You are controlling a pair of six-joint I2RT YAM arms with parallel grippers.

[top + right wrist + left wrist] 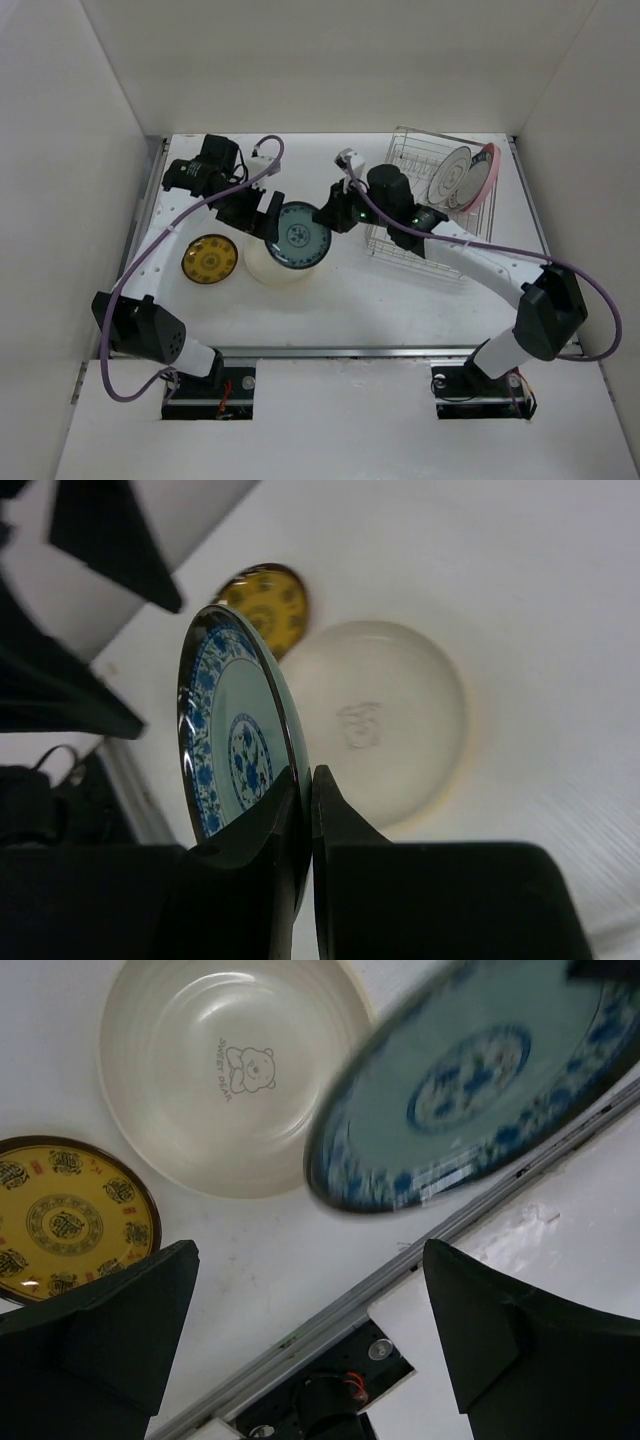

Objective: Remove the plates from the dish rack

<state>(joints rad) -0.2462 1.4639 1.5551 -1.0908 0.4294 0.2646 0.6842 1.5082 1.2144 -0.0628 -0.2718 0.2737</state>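
Note:
My right gripper (328,216) is shut on the rim of the small dark teal patterned plate (299,236) and holds it tilted above the cream-yellow plate (270,270) on the table. In the right wrist view the fingers (308,780) pinch the teal plate (232,730) on edge, over the cream plate (390,725). My left gripper (262,208) is open and empty just left of the teal plate; its view shows the teal plate (480,1070) and the cream plate (230,1070). The dish rack (405,160) at the back right holds the white dark-rimmed plate (449,176) and the pink plate (486,172).
A yellow patterned plate with a dark rim (208,258) lies flat on the table left of the cream plate; it also shows in the left wrist view (60,1215) and the right wrist view (265,600). White walls enclose the table on three sides.

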